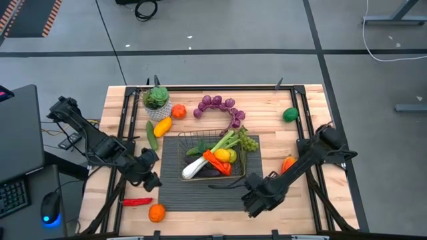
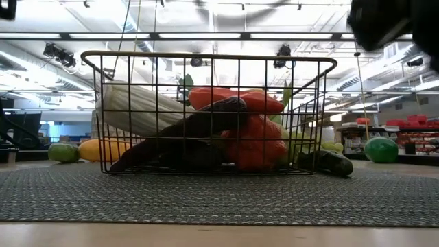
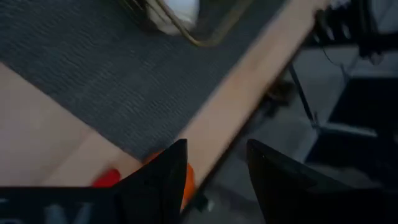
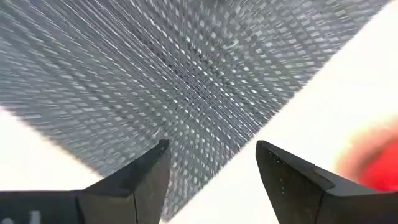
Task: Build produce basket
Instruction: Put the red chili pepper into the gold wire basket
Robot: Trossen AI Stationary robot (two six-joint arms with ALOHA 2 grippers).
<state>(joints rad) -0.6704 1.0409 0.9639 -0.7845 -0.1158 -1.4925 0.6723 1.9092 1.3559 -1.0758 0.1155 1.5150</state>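
The basket [image 1: 212, 155] is seen on the dark mat [image 1: 175, 193] at mid-table, holding a leek [image 1: 197, 166], peppers and grapes. The left gripper [image 1: 153, 180] is held released and empty at the mat's left edge; the right gripper [image 1: 251, 201], likewise released and empty, over its near right corner

The high view looks straight down on the whole table [image 1: 267, 100]; the low view sits at mat [image 2: 219, 195] level, close to the basket [image 2: 209, 113]. Each wrist view faces down onto the mat, and all four share it
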